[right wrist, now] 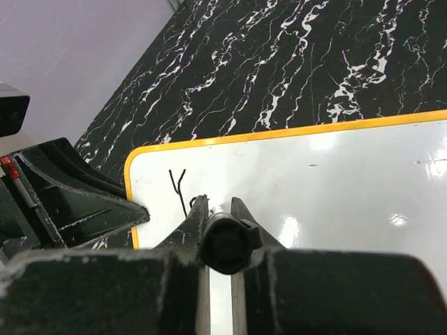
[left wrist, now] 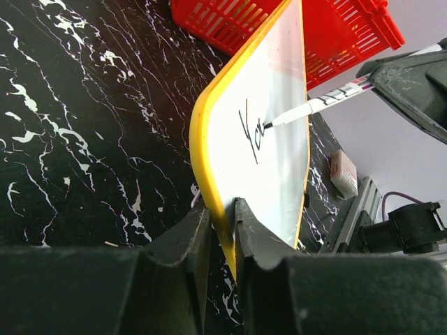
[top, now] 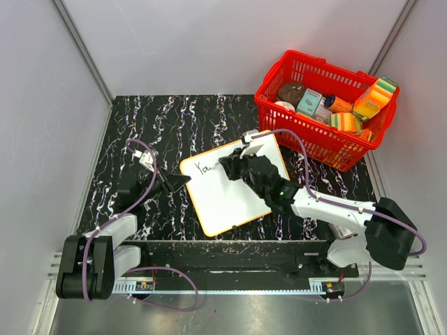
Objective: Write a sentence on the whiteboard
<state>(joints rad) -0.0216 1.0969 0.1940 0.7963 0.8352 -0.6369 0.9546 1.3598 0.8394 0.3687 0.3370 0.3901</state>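
Note:
The whiteboard (top: 234, 188) lies flat on the black marble table, white with an orange-yellow rim, with "You" written near its left end. My left gripper (top: 183, 181) is shut on the board's left rim (left wrist: 222, 222). My right gripper (top: 225, 165) is shut on a marker (right wrist: 223, 241), whose tip touches the board just right of the letters (left wrist: 267, 125). The written "Y" shows in the right wrist view (right wrist: 176, 187); the marker tip is hidden there by my fingers (right wrist: 196, 215).
A red basket (top: 318, 132) with sponges, cans and packets stands at the back right, close to the board's far corner. White walls enclose the table on three sides. A small red-and-white box (left wrist: 343, 172) lies near the rail.

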